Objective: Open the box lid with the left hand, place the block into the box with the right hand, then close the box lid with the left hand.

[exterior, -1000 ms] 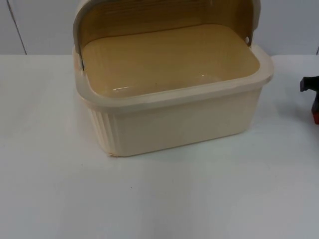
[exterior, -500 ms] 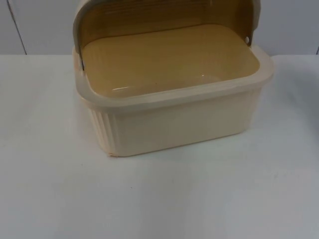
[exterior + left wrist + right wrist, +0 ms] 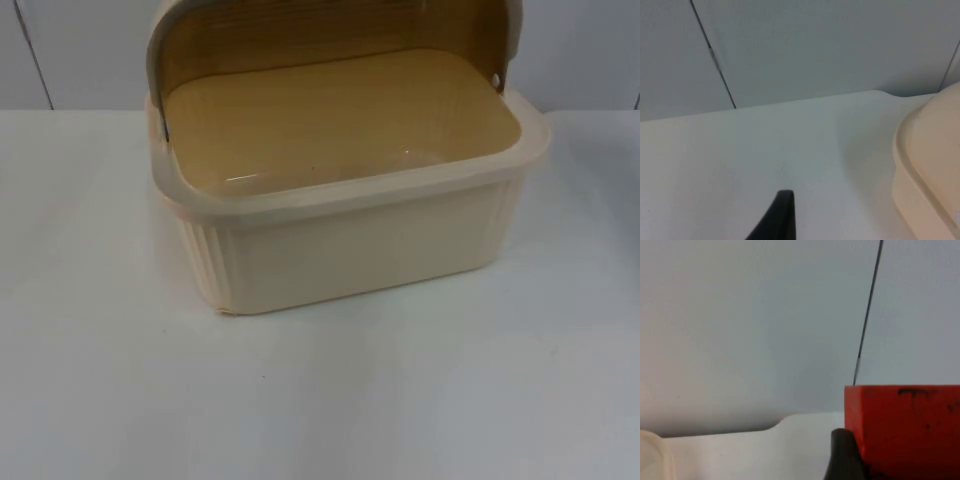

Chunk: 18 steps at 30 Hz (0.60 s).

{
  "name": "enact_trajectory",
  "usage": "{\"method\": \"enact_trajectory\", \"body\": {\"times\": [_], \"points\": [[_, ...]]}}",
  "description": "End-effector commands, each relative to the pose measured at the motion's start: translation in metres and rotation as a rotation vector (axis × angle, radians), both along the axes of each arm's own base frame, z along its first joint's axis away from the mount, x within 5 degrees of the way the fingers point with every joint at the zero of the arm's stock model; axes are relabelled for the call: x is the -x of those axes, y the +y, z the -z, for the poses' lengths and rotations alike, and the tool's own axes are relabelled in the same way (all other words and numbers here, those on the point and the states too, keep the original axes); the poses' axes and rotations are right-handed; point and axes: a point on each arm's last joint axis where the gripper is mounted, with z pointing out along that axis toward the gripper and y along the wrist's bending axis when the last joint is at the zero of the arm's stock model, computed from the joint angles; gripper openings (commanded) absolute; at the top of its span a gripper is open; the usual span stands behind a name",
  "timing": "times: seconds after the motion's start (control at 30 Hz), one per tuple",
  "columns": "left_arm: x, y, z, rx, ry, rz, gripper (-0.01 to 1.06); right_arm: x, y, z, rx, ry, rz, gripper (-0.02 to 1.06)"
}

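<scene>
The cream box point(image 3: 350, 225) stands at the back of the table with its brown-tinted lid point(image 3: 330, 30) swung up and back, so the tan inside lies bare. The red block point(image 3: 902, 430), marked with a black letter, hangs above the table in front of the grey wall. My right gripper is shut on it, and one black fingertip point(image 3: 842, 455) presses against its side. My left gripper point(image 3: 777, 220) hovers high over the table to the left of the box, whose rounded rim point(image 3: 925, 165) lies close by.
The grey partition wall point(image 3: 80, 50) rises right behind the box, with a dark seam in it. White table point(image 3: 320, 400) stretches in front of the box and on both sides.
One second ago the right gripper with the red block stood at the right edge of the top view; it has since moved out of that view. The box and lid have not moved.
</scene>
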Motion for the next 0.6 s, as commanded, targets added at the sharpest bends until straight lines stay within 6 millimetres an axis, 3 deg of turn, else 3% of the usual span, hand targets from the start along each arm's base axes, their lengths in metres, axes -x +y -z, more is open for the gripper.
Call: {"method": "enact_trajectory", "body": {"times": [0.0, 0.23, 0.37, 0.57], "points": [[0.000, -0.002, -0.002, 0.011, -0.004, 0.002, 1.05, 0.017, 0.002, -0.015, 0.020, 0.004, -0.005, 0.00], [0.000, -0.002, -0.002, 0.011, -0.004, 0.002, 1.05, 0.036, 0.019, -0.019, 0.043, 0.062, -0.057, 0.00], [0.000, -0.002, -0.002, 0.011, -0.004, 0.002, 1.05, 0.052, 0.050, -0.016, 0.049, 0.016, -0.176, 0.00], [0.000, -0.002, -0.002, 0.014, -0.004, 0.001, 1.05, 0.080, 0.075, -0.004, -0.017, -0.087, -0.293, 0.00]]}}
